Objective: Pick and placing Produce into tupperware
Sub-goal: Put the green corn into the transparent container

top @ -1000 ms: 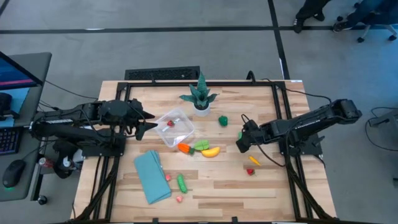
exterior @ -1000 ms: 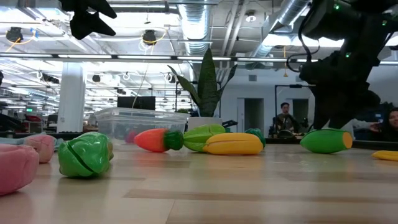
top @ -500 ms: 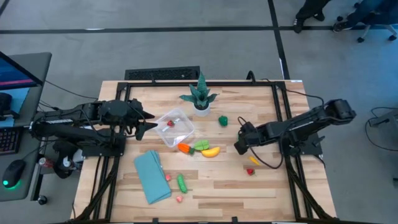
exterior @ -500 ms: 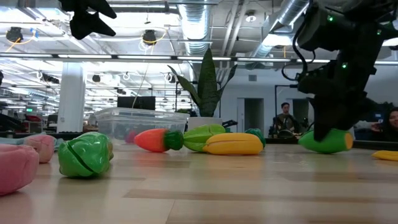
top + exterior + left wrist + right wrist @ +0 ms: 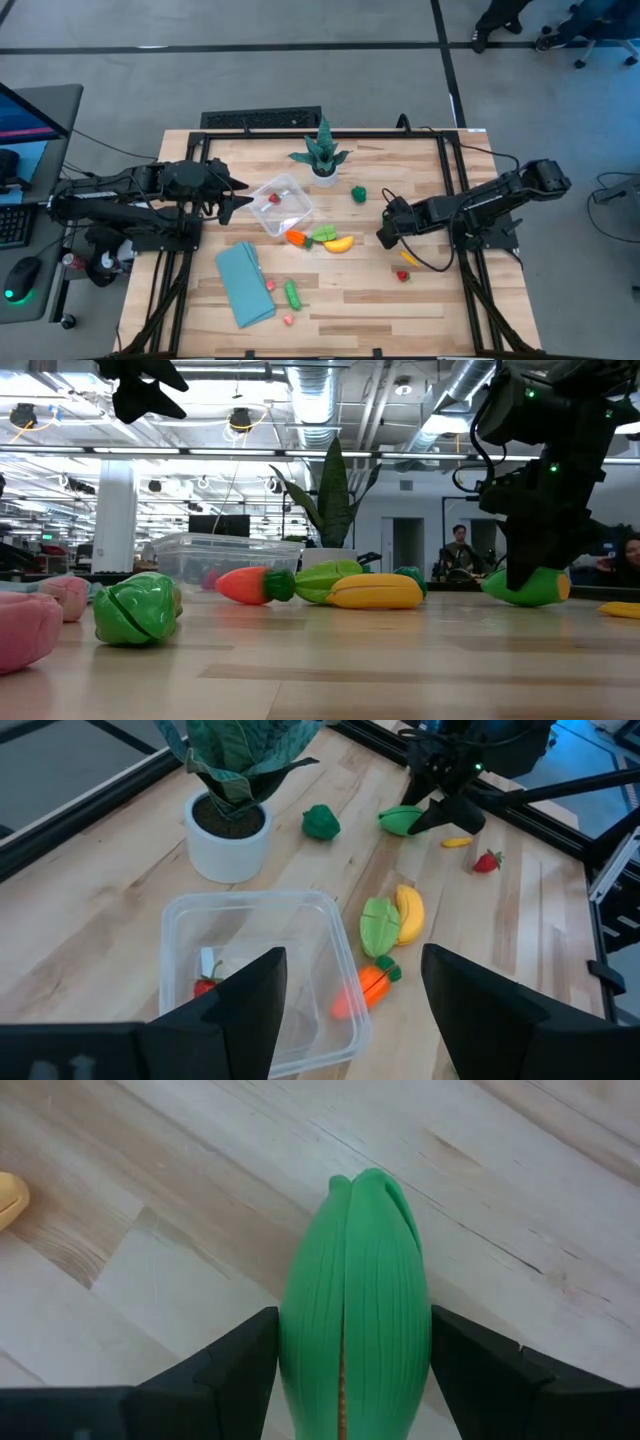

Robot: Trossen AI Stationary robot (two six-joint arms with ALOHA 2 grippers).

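Observation:
My right gripper (image 5: pixel 384 233) (image 5: pixel 352 1325) is open and points steeply down over a green ridged produce piece (image 5: pixel 355 1270) (image 5: pixel 527 587) that lies on its side on the table right of centre. One finger stands at each long side of it. My left gripper (image 5: pixel 236 196) (image 5: pixel 350 1010) hangs open above the left edge of the clear tupperware (image 5: pixel 297 206) (image 5: pixel 335 920), which holds a small red piece (image 5: pixel 273 198). More produce lies loose: an orange carrot (image 5: pixel 295 238), a green leaf (image 5: pixel 323 234) and a yellow piece (image 5: pixel 340 243). My right gripper has its fingers (image 5: pixel 245 1370) close along the two long sides of the green piece (image 5: pixel 300 1350), coming from above at a steep slant. I cannot tell whether they touch it. The piece lies flat on the table.
A potted spiky plant (image 5: pixel 322 156) stands at the far middle, with a green pepper (image 5: pixel 358 194) to its right. A small yellow piece (image 5: pixel 409 258) and a strawberry (image 5: pixel 403 275) lie near my right gripper. A folded blue cloth (image 5: pixel 244 283), a cucumber (image 5: pixel 291 293) and pink pieces sit near left.
My right gripper has sunk a little toward the table, so that its fingers now stand on either side of the green piece, and has then kept still. The green piece has stayed where it was.

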